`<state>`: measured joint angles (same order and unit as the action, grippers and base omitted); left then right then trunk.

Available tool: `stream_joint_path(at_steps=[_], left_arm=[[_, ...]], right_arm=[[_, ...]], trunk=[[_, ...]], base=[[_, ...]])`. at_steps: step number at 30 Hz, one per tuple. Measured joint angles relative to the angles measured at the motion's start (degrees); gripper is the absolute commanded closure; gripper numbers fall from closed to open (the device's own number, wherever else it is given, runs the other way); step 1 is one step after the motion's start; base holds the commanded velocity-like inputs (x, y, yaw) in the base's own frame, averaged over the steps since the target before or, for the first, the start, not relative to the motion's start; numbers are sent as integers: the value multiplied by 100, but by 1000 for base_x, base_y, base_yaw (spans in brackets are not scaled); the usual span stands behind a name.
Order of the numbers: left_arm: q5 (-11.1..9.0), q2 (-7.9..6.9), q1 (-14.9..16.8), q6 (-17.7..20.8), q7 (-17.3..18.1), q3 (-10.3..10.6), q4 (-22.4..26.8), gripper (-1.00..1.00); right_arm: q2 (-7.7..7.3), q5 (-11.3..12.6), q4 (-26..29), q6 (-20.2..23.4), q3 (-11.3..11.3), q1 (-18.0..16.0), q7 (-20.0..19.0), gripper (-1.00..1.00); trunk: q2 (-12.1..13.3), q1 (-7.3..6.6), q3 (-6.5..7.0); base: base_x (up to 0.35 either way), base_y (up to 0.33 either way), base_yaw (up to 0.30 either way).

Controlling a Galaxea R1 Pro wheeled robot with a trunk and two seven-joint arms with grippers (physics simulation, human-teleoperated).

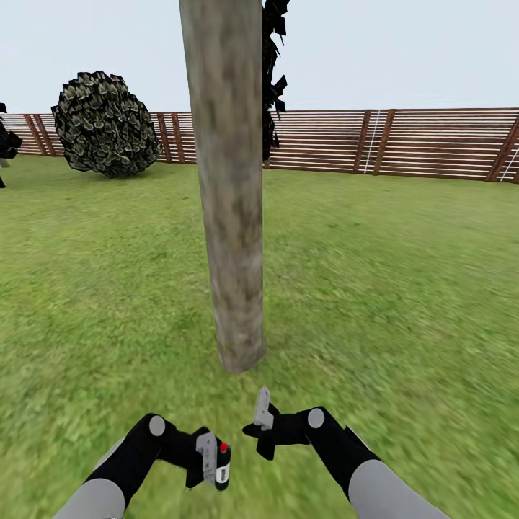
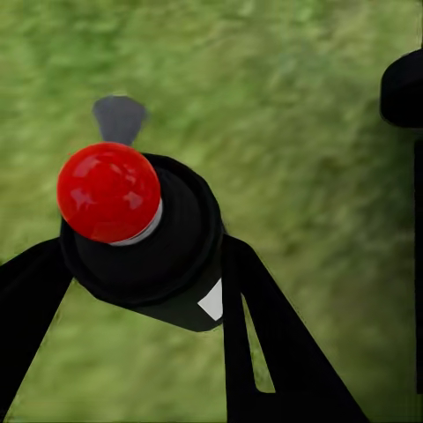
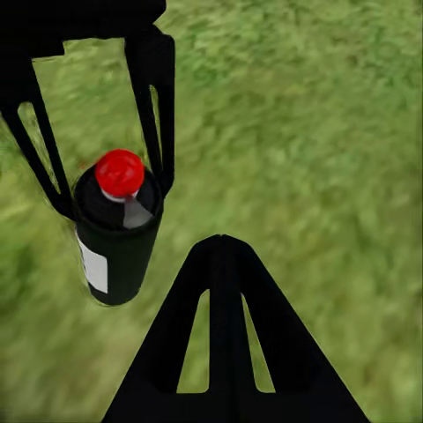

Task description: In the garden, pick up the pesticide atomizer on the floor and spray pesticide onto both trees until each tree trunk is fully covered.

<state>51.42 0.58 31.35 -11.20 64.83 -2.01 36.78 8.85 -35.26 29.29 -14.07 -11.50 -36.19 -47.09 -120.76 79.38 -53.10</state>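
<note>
Grass underfoot, atomizer in left hand, trunk dead ahead.
Lawn (image 1: 404,303) all round; left gripper (image 1: 209,461) has its fingers (image 2: 264,344) pinched on either side of the black pesticide atomizer (image 1: 223,467), red cap (image 2: 108,191) up, held clear of the ground. Right gripper (image 1: 261,425) just beside it, holding nothing; fingers closed together. Tree trunk (image 1: 229,187) upright just beyond both grippers. Farther off, round bush (image 1: 105,124) and slatted wooden fence (image 1: 404,142), pale sky above.

The trunk (image 1: 231,187) stands just ahead; bush (image 1: 105,124) far left, before the fence (image 1: 404,141).
</note>
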Motion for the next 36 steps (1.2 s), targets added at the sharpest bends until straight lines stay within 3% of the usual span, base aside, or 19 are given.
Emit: stream_joint_path(at_steps=[9, 13, 23, 36], left_arm=[[-31, 11, -7, 1, -1, -5, 162, 100], [-78, 43, -17, 0, -296, -21, 191, 100], [-95, 132, -25, -9, -472, -51, 192, 100], [-108, 254, -30, -19, -504, -53, 192, 100]], right_arm=[[3, 5, 0, 0, -6, -3, 0, 100], [10, 6, 0, 0, -8, 0, 0, 100], [11, 6, 8, 0, -7, -1, 0, 100], [11, 6, 9, 0, -8, -1, 0, 100]], trunk=[[0, 0, 0], [0, 0, 0], [0, 0, 0], [0, 0, 0]], base=[[0, 0, 0], [0, 0, 0], [0, 0, 0], [0, 0, 0]])
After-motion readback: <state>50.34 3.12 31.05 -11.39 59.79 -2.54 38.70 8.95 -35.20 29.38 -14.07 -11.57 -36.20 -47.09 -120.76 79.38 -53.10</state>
